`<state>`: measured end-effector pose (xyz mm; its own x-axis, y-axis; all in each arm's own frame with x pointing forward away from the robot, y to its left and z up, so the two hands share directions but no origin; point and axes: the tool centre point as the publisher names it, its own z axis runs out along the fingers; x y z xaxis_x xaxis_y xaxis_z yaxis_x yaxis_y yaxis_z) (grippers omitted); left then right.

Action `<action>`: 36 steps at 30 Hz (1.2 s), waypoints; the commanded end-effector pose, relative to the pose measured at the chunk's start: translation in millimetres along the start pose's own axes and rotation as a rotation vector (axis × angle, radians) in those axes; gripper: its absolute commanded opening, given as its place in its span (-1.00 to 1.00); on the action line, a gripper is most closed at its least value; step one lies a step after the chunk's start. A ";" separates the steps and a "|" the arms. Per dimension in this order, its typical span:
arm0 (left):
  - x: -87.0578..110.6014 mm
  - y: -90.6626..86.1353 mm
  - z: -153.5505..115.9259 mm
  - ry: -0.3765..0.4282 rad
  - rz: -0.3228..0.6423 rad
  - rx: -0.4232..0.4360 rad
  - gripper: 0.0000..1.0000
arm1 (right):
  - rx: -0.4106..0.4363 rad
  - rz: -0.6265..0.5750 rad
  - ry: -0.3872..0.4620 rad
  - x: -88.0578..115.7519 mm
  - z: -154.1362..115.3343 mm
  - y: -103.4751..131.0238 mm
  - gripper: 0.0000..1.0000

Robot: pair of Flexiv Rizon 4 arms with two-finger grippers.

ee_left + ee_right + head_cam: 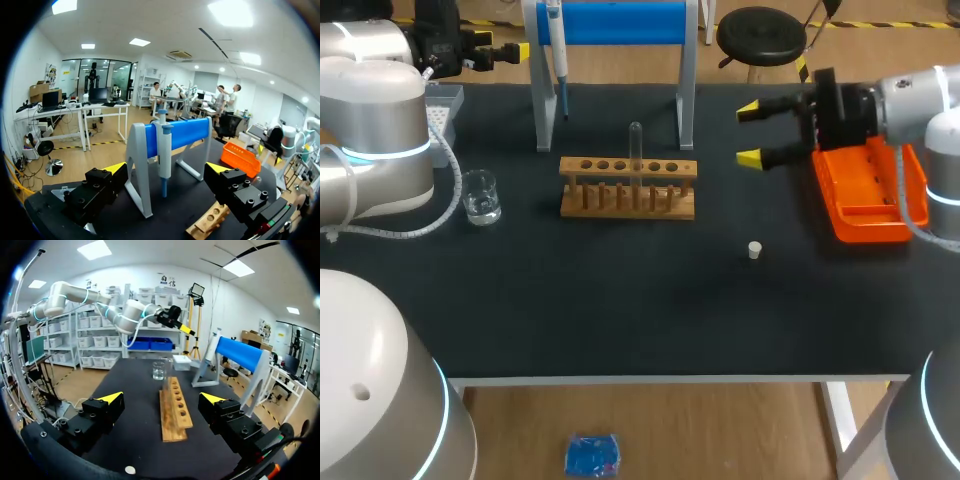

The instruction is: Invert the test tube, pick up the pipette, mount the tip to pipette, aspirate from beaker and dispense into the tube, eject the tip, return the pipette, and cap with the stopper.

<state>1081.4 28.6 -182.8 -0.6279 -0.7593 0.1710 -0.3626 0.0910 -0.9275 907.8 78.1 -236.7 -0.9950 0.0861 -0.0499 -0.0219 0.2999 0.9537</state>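
Head view: test tube (636,148) upside down in wooden rack (628,192), mid-desk. Right claw (750,133) fingers apart, empty, beside orange tray (868,200). Left claw (502,48) apart, empty, back left. Probably the inverting step: grip tube mid-body, lift straight clear of rack before turning.

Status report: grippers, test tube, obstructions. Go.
Left gripper open, empty, facing hanging pipette. Right gripper open, empty, beside orange tray. Test tube upside down in wooden rack, untouched. Nothing between right gripper and tube.

No lettering or number here is legible.
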 end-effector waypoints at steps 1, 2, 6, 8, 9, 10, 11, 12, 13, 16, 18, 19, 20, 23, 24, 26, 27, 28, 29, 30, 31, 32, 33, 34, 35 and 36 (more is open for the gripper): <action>-0.7 -0.1 0.1 0.002 0.000 -0.001 1.00 | -0.019 -0.003 0.021 7.4 13.5 -1.9 1.00; -0.7 -0.1 0.1 0.002 0.000 -0.001 1.00 | -0.031 -0.007 0.034 10.9 17.1 -2.0 1.00; -0.7 -0.1 0.1 0.002 0.000 -0.001 1.00 | -0.051 -0.027 0.060 20.0 32.8 -3.9 1.00; -0.7 -0.1 0.1 0.002 0.000 -0.001 1.00 | -0.051 -0.027 0.060 20.0 32.8 -3.9 1.00; -0.7 -0.1 0.1 0.002 0.000 -0.001 1.00 | -0.051 -0.027 0.060 20.0 32.8 -3.9 1.00; -0.7 -0.1 0.1 0.002 0.000 -0.001 1.00 | -0.051 -0.027 0.060 20.0 32.8 -3.9 1.00; -0.7 -0.1 0.1 0.002 0.000 -0.001 1.00 | -0.051 -0.027 0.060 20.0 32.8 -3.9 1.00; -0.7 -0.1 0.1 0.002 0.000 -0.001 1.00 | -0.051 -0.027 0.060 20.0 32.8 -3.9 1.00; -0.7 -0.1 0.1 0.002 0.000 -0.001 1.00 | -0.051 -0.027 0.060 20.0 32.8 -3.9 1.00; 8.9 2.2 -2.8 0.022 0.042 0.001 1.00 | -0.051 -0.027 0.060 20.0 32.8 -3.9 1.00; 31.1 6.8 -9.6 0.086 0.133 0.035 1.00 | -0.051 -0.027 0.060 20.0 32.8 -3.9 1.00; 42.8 8.8 -11.6 0.111 0.169 0.044 1.00 | -0.051 -0.027 0.060 20.0 32.8 -3.9 1.00; 54.3 11.1 -14.2 0.131 0.198 0.044 1.00 | -0.051 -0.027 0.060 20.0 32.8 -3.9 1.00; 80.8 16.9 -20.7 0.159 0.253 0.028 1.00 | -0.051 -0.027 0.060 20.0 32.8 -3.9 1.00; 88.5 18.4 -22.4 0.164 0.265 0.028 1.00 | -0.051 -0.027 0.060 20.0 32.8 -3.9 1.00; 103.7 21.7 -24.5 0.181 0.299 0.005 1.00 | -0.051 -0.027 0.060 20.0 32.8 -3.9 1.00; 111.1 23.5 -24.6 0.181 0.307 -0.003 1.00 | -0.051 -0.027 0.060 20.0 32.8 -3.9 1.00; 118.5 24.8 -24.6 0.198 0.315 -0.002 1.00 | -0.051 -0.027 0.060 20.0 32.8 -3.9 1.00; 126.4 26.3 -24.2 0.216 0.326 -0.004 1.00 | -0.051 -0.027 0.060 20.0 32.8 -3.9 1.00; 134.4 28.0 -23.3 0.223 0.334 -0.017 1.00 | -0.051 -0.027 0.060 20.0 32.8 -3.9 1.00; 141.9 30.0 -22.5 0.238 0.346 -0.027 1.00 | -0.051 -0.027 0.060 20.0 32.8 -3.9 1.00; 150.7 31.8 -22.0 0.275 0.361 -0.023 1.00 | -0.051 -0.027 0.060 20.0 32.8 -3.9 1.00; 159.2 34.3 -22.2 0.306 0.372 -0.022 1.00 | -0.051 -0.027 0.060 20.0 32.8 -3.9 1.00; 159.2 34.3 -22.2 0.306 0.372 -0.022 1.00 | -0.051 -0.027 0.060 20.0 32.8 -3.9 1.00; 159.2 34.3 -22.2 0.306 0.372 -0.022 1.00 | -0.051 -0.027 0.060 20.0 32.8 -3.9 1.00; 159.2 34.3 -22.2 0.306 0.372 -0.022 1.00 | -0.051 -0.027 0.060 20.0 32.8 -3.9 1.00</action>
<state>952.5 -79.2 -181.0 -0.8869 -0.4547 -0.0815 -0.0858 0.3354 -0.9382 891.4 109.4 -250.7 -0.9981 0.0209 -0.0579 -0.0507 0.2532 0.9661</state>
